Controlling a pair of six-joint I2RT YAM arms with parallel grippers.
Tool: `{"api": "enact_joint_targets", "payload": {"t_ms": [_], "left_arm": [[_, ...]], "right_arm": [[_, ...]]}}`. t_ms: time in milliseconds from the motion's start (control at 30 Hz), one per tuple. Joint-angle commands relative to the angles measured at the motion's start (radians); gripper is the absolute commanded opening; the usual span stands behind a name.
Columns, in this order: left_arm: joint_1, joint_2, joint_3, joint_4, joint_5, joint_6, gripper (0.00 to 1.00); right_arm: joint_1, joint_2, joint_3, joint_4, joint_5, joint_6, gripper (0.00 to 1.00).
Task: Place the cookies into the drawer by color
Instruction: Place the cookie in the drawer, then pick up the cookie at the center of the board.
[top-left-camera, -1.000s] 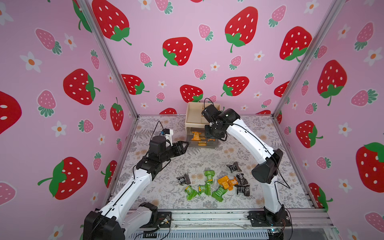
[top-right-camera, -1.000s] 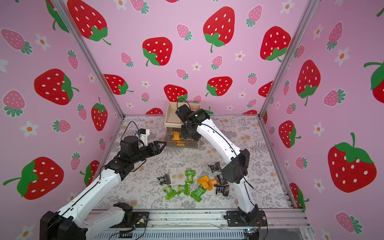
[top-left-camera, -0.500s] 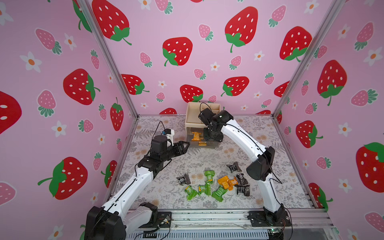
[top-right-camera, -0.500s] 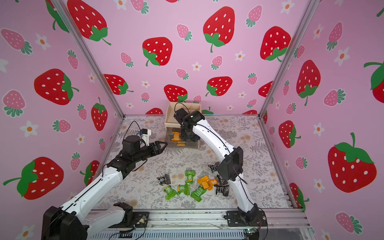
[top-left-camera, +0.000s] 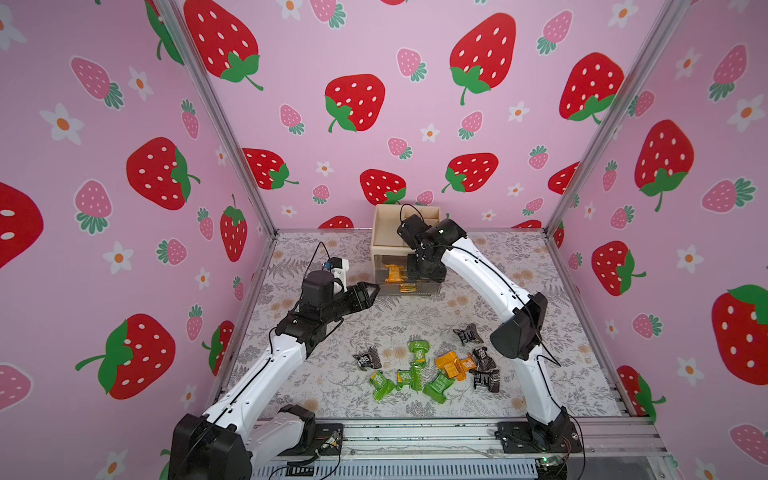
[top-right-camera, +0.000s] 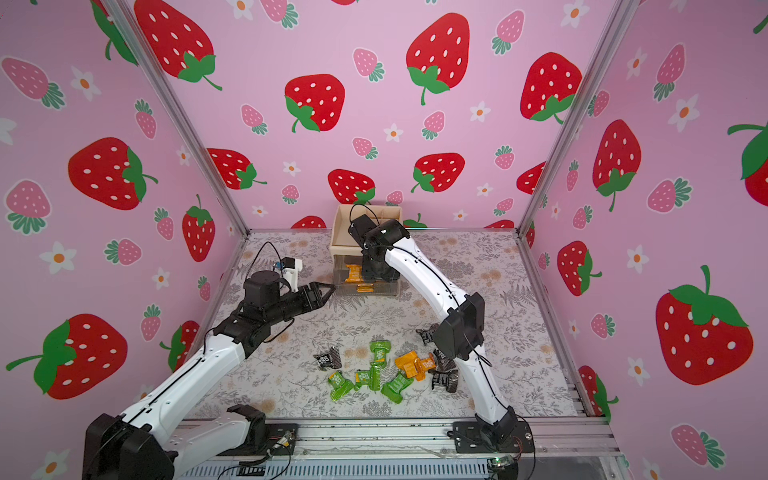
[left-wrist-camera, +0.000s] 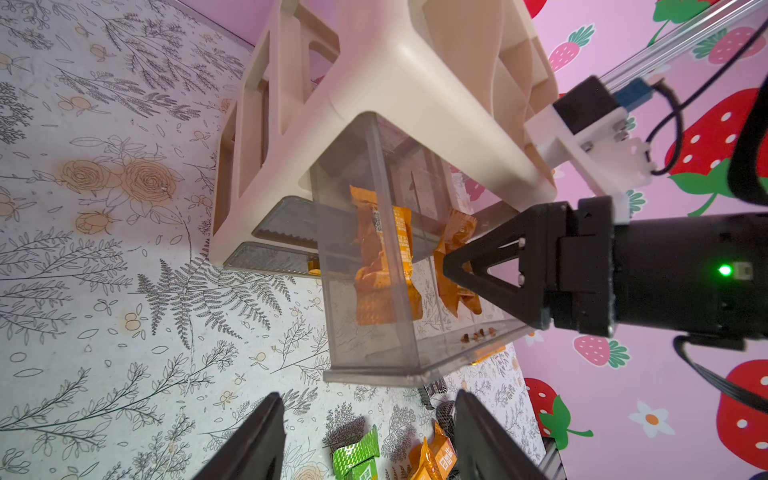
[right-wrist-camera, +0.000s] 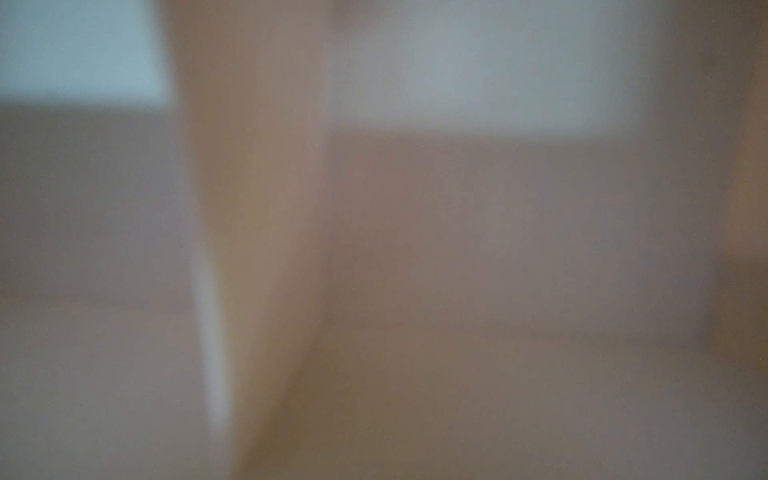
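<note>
In both top views the left gripper (top-left-camera: 374, 288) hovers over the floral mat (top-left-camera: 478, 257) with its jaws spread and nothing between them. Just ahead of its tips stands the beige organizer (top-left-camera: 385, 239), with its top drawer (top-left-camera: 415, 292) pulled out. The right gripper (top-right-camera: 374, 274) points down into that drawer. Its own body hides its jaws, so I cannot tell how they stand. Orange cookie packets (top-left-camera: 392, 273) lie in the drawer just beside the right gripper, on the side toward the left jaws. The loose cookies (top-right-camera: 379, 351), green, orange and black, lie scattered on the mat well apart from both pairs of jaws, between the arms.

In the left wrist view the left fingers (left-wrist-camera: 257, 436) stand wide apart, with bare mat and a few loose packets beyond them. Ahead of their tips is the smoky drawer, where one orange packet leans on the near wall. The right gripper reaches into the drawer side-on, its tip against a second orange packet (left-wrist-camera: 457, 232). I cannot tell whether it pinches that packet.

The right wrist view shows only blurred beige surfaces.
</note>
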Motion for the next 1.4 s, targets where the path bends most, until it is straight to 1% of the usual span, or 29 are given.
{"api": "enact_joint_targets", "payload": {"t_ms": [0,100,233,300,367,467,567,633,700,733,833,933,1000,1067,1167,1233,1333,1367], "left_arm": [[0.002,-0.024,0.039,-0.008,0.011,0.008,0.69],[0.002,-0.032,0.038,-0.009,0.010,0.002,0.69],[-0.010,-0.047,0.039,-0.011,0.006,-0.008,0.69],[-0.020,-0.062,0.044,-0.030,-0.007,-0.006,0.69],[-0.033,-0.089,0.048,-0.070,-0.039,0.001,0.69],[-0.071,-0.168,0.043,-0.147,-0.118,0.015,0.69],[-0.132,-0.252,0.031,-0.206,-0.170,0.020,0.69],[-0.188,-0.298,0.026,-0.240,-0.193,0.020,0.68],[-0.261,-0.327,0.027,-0.280,-0.242,0.029,0.68],[-0.296,-0.337,0.030,-0.302,-0.269,0.031,0.68],[-0.388,-0.358,0.003,-0.301,-0.286,0.013,0.68],[-0.469,-0.348,-0.026,-0.290,-0.306,0.003,0.68],[-0.512,-0.322,-0.049,-0.255,-0.280,-0.009,0.68],[-0.562,-0.292,-0.081,-0.201,-0.252,-0.023,0.68],[-0.634,-0.255,-0.118,-0.173,-0.303,-0.041,0.68],[-0.657,-0.238,-0.147,-0.156,-0.344,-0.058,0.68],[-0.675,-0.207,-0.191,-0.110,-0.348,-0.084,0.68],[-0.678,-0.194,-0.199,-0.102,-0.346,-0.089,0.68]], "right_arm": [[0.002,-0.038,0.033,-0.041,0.016,0.000,0.56],[0.006,-0.059,0.035,-0.042,0.019,-0.011,0.56],[0.030,-0.118,0.021,0.006,0.035,-0.034,0.57],[0.042,-0.151,0.009,0.025,0.037,-0.046,0.57],[0.055,-0.200,-0.036,0.048,0.045,-0.056,0.58],[0.068,-0.319,-0.209,0.139,0.014,-0.066,0.58],[0.068,-0.480,-0.454,0.272,-0.014,-0.061,0.58],[0.069,-0.605,-0.634,0.360,-0.016,-0.049,0.58],[0.068,-0.713,-0.783,0.421,-0.013,-0.039,0.58],[0.070,-0.774,-0.852,0.441,-0.013,-0.033,0.58],[0.069,-0.914,-1.010,0.441,-0.014,-0.013,0.58],[0.068,-1.049,-1.165,0.453,-0.029,0.010,0.58],[0.068,-1.121,-1.253,0.453,-0.048,0.024,0.58],[0.069,-1.171,-1.346,0.457,-0.080,0.038,0.58],[0.077,-1.194,-1.469,0.465,-0.135,0.048,0.58],[0.099,-1.188,-1.553,0.514,-0.165,0.053,0.56],[0.125,-1.145,-1.629,0.612,-0.230,0.046,0.55],[0.133,-1.126,-1.637,0.615,-0.243,0.039,0.55]]}}
